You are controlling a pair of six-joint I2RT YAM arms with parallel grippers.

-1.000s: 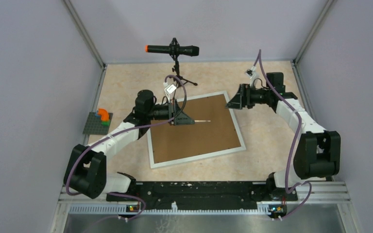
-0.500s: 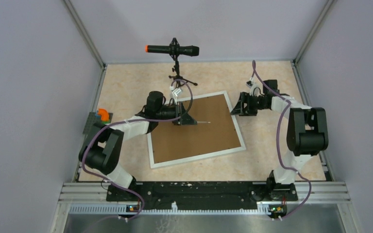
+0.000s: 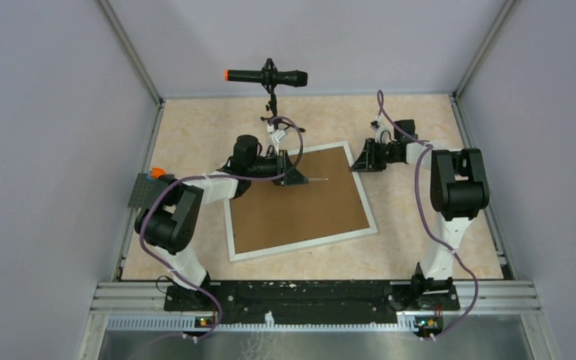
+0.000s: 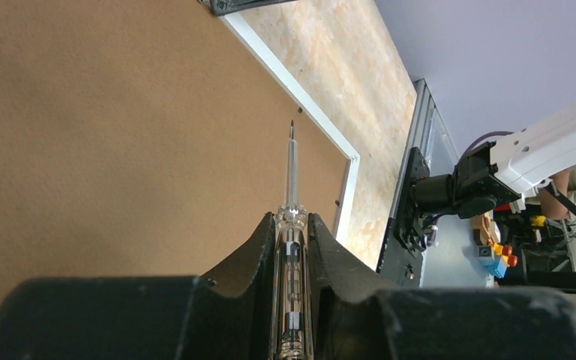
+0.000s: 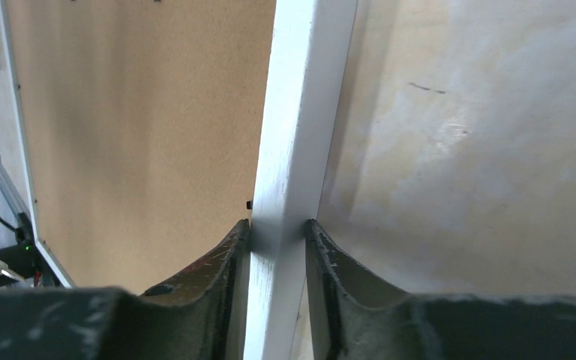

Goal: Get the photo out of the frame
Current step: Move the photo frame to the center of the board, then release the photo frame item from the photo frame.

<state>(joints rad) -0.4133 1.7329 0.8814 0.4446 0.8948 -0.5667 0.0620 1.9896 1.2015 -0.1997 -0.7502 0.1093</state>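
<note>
The frame (image 3: 305, 241) lies face down on the table, its brown backing board (image 3: 300, 202) facing up. The photo is hidden under that board. My left gripper (image 3: 294, 178) hovers over the middle of the board's far half, shut on a clear-handled screwdriver (image 4: 292, 172) whose tip points across the board. In the left wrist view the handle sits clamped in my left gripper (image 4: 292, 221). My right gripper (image 3: 360, 163) is at the frame's far right corner. In the right wrist view my right gripper (image 5: 277, 225) is shut on the white frame border (image 5: 300, 112), beside the board (image 5: 135, 135).
A microphone on a small tripod (image 3: 270, 77) stands at the back, just beyond the middle of the frame's far edge. A grey brick plate with an orange piece (image 3: 148, 189) lies at the left edge. Walls enclose the table on three sides.
My right gripper has closed on the frame's border at the far right corner. My left gripper carried the screwdriver slightly farther back. Both arms have drawn in toward the frame.
</note>
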